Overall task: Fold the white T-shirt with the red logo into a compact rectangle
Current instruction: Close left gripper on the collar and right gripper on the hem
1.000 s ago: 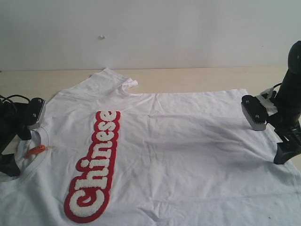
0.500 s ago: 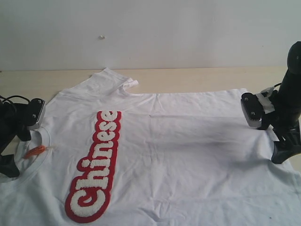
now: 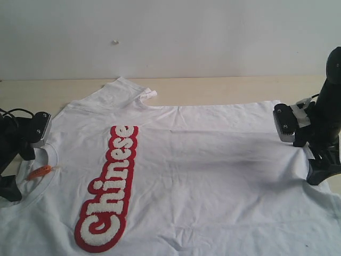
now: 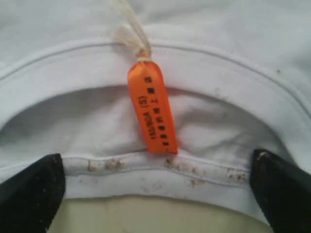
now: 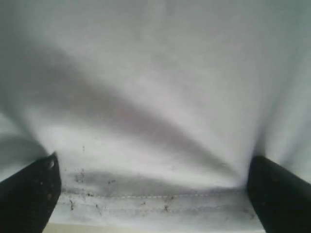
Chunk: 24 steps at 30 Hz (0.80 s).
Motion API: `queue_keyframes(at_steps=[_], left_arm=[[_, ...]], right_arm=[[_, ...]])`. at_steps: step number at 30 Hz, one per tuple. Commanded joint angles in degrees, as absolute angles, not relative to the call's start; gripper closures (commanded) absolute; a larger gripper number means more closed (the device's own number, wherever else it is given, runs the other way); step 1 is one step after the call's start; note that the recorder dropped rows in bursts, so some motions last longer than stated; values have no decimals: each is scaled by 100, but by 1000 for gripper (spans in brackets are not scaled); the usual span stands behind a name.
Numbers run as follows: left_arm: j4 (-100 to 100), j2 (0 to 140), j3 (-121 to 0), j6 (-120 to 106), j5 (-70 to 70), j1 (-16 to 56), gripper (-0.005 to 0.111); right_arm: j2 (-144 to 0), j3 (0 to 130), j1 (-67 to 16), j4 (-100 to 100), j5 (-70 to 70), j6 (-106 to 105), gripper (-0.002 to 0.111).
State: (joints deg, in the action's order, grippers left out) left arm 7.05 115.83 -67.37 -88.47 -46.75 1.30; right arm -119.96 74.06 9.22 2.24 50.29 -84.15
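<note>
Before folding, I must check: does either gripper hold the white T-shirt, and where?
Nothing is held. The left gripper stands open at the ribbed collar of the white cotton T-shirt, the right gripper open at its hem.

One T-shirt (image 3: 213,170), one tag (image 3: 39,172), two grippers (image 4: 158,194) (image 5: 155,194)

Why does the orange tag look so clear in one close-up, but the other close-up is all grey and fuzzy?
Left wrist view: the orange tag is fairly sharp. Right wrist view: only plain white T-shirt cloth, soft, with grey fold shadows. Exterior view: even light, several faint shadows on the cloth.
</note>
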Motion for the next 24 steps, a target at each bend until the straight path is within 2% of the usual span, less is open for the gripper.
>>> queue_keyframes(at_steps=[1, 24], left_arm=[[657, 11667, -6659, -8871, -4810, 111, 2], [657, 11667, -6659, -8871, -4765, 111, 2]], right_arm=[[-12157, 7353, 933, 570, 4660, -8316, 3], [-12180, 7353, 933, 835, 4741, -8328, 3]])
